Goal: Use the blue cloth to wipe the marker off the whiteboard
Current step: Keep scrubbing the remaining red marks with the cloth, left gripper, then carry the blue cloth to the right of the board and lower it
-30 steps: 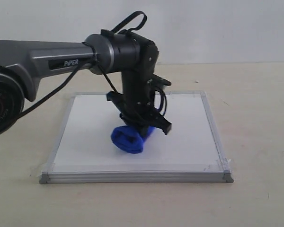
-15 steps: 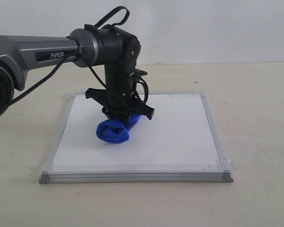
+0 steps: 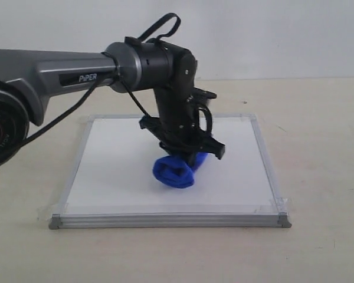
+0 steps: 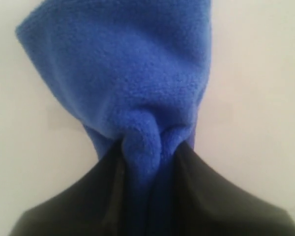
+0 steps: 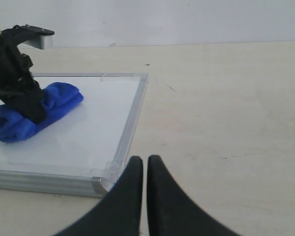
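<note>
On whiteboard (image 3: 106,171) (centre): blue cloth (image 3: 174,172)

Cloth (image 3: 173,172) on whiteboard (image 3: 106,171), near centre

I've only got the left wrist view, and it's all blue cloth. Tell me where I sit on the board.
Observer: In the exterior view the blue cloth rests near the middle of the whiteboard, clamped in the left gripper.
Operator: Report any marker you see.
Observer: No marker line shows on the bare board. What lies under the cloth is hidden.
Operator: Give me the right arm.
Observer: The right gripper is shut and off the board, over the table by one of the board's corners.
</note>
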{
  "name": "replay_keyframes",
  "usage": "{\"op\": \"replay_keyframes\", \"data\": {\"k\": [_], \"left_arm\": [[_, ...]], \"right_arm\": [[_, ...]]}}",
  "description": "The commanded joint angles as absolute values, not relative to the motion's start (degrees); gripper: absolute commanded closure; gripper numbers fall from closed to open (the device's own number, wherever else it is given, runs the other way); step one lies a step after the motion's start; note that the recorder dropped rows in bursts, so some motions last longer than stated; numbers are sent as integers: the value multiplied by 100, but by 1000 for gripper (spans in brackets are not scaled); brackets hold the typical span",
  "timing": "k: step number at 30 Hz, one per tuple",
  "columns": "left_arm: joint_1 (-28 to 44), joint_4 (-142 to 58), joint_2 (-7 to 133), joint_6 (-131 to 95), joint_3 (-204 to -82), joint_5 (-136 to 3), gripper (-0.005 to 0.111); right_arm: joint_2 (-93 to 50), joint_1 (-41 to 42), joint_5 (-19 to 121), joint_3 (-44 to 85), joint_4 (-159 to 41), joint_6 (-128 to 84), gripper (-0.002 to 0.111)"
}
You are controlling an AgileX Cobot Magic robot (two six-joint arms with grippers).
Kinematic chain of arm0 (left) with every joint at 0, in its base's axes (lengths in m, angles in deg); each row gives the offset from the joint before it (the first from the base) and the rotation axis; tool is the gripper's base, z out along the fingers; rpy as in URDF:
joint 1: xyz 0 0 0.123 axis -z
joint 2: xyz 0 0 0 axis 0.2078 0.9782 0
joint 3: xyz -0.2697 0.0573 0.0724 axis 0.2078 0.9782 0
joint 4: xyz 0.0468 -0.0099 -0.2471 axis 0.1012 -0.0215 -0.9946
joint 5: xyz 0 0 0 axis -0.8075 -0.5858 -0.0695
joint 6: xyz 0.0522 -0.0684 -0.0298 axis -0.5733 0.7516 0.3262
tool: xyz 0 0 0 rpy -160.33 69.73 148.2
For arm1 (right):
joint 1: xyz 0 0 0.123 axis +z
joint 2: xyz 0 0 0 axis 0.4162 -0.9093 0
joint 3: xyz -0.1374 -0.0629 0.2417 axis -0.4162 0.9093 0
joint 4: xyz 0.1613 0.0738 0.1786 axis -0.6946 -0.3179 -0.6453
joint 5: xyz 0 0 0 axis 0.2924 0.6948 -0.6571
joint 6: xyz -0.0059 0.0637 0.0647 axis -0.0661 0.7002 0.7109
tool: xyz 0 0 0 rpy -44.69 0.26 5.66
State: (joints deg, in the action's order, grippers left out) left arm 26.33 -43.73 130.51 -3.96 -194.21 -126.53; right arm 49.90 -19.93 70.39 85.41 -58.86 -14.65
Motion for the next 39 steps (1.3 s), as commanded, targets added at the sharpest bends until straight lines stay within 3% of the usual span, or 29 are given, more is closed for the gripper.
{"op": "replay_keyframes", "data": {"k": [1, 15, 27, 39], "left_arm": [[2871, -5137, 12969, -450, -19348, -12123, 102], [2888, -8650, 13001, -1015, -19348, -9591, 102], [3486, -9124, 13535, -438, -19348, -7877, 102], [3551, -9100, 13567, -438, -19348, -7648, 102]], "right_arm": [[5020, -2008, 7022, 8539, -5873, -1479, 108], [5020, -2008, 7022, 8539, -5873, -1479, 108], [5020, -2008, 7022, 8539, -5873, -1479, 108], [5020, -2008, 7022, 8539, -5873, -1479, 108]]}}
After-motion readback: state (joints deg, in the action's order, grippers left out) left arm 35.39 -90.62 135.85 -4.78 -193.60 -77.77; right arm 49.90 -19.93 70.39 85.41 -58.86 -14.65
